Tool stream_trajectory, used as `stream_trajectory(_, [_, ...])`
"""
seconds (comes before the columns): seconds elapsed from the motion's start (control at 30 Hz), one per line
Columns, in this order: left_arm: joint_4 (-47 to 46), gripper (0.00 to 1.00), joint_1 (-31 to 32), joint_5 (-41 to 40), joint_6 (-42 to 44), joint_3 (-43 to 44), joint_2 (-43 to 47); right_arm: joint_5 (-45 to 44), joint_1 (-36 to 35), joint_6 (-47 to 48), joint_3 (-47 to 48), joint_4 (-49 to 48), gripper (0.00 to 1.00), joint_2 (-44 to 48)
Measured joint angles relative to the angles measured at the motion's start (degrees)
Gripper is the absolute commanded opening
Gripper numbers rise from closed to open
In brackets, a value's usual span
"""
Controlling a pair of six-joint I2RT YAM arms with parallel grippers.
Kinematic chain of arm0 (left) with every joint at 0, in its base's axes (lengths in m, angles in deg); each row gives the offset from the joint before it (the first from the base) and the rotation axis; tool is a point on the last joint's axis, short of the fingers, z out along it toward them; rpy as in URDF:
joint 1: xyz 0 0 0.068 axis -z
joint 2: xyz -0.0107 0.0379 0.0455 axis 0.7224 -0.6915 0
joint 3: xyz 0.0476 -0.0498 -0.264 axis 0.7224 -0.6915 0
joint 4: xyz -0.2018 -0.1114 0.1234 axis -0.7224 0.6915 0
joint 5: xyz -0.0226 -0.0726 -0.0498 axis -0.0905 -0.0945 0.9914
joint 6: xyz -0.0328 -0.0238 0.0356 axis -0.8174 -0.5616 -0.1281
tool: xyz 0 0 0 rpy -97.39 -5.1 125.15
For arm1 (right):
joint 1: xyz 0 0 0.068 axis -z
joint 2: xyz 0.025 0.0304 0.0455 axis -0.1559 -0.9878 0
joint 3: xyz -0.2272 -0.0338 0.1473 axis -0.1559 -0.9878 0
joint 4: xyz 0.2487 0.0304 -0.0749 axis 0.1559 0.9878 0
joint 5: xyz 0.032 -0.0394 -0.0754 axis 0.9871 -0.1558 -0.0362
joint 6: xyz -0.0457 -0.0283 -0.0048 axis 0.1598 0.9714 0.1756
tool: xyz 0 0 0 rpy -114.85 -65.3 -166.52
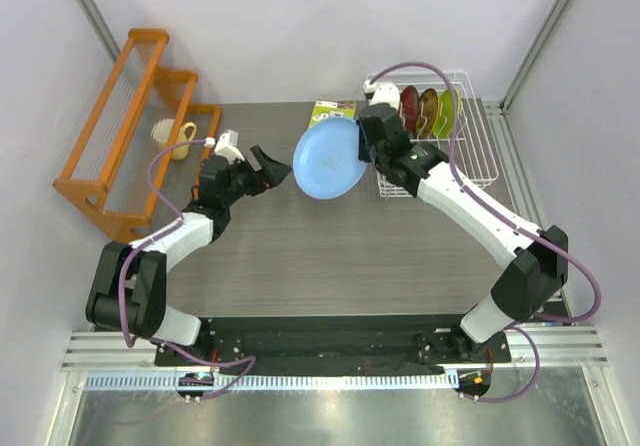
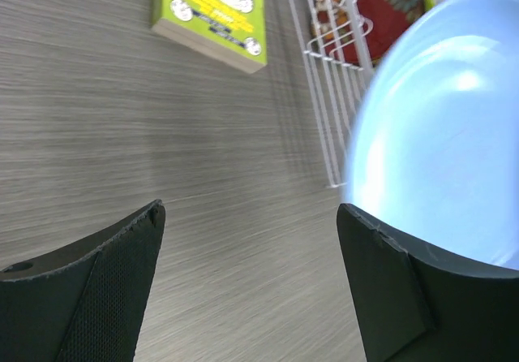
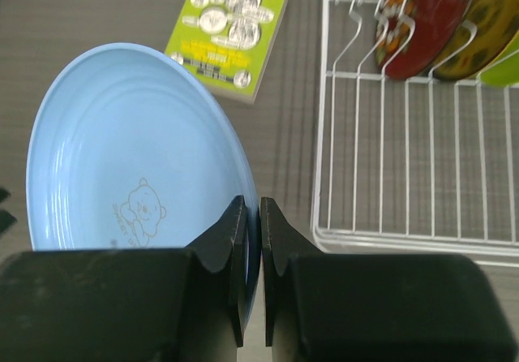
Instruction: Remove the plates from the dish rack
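My right gripper is shut on the rim of the large light-blue plate and holds it tilted above the table, left of the white wire dish rack. The dark-red floral plate, the yellow plate and the lime-green plate stand upright in the rack's far end. My left gripper is open and empty, just left of the blue plate.
A green-and-white booklet lies on the table behind the blue plate. An orange wooden rack stands at the far left with a yellow mug inside it.
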Motion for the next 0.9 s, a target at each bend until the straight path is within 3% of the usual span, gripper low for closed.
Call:
stream_trajectory(0.4, [-11.37, 0.83, 0.00, 3.56, -6.80, -2.34, -1.09, 4.90, -0.59, -4.57, -9.14, -3.17, 0.01, 0.87])
stream_trajectory(0.63, [-17.66, 0.70, 0.00, 5.77, -10.16, -3.82, -5.09, 7.19, -0.59, -6.47, -10.51, -5.70, 0.01, 3.52])
stream_trajectory(0.7, [-18.69, 0.62, 0.00, 6.38, -11.02, -3.82, -6.54, 7.82, -0.59, -7.30, -11.15, -6.95, 0.01, 4.28])
stream_trajectory(0.77, [-19.93, 0.43, 0.00, 7.26, -11.80, -3.85, -7.52, 8.37, -0.59, -7.82, -12.04, -7.89, 0.01, 5.01])
stream_trajectory(0.8, [-21.00, 0.28, 0.00, 7.80, -12.20, -3.89, -7.91, 8.70, -0.59, -8.17, -12.39, -8.09, 0.01, 5.25])
stream_trajectory(0.9, [-23.32, 0.05, 0.17, 8.87, -13.38, -4.07, -8.44, 9.42, -0.59, -8.96, -13.35, -8.55, 0.07, 5.31])
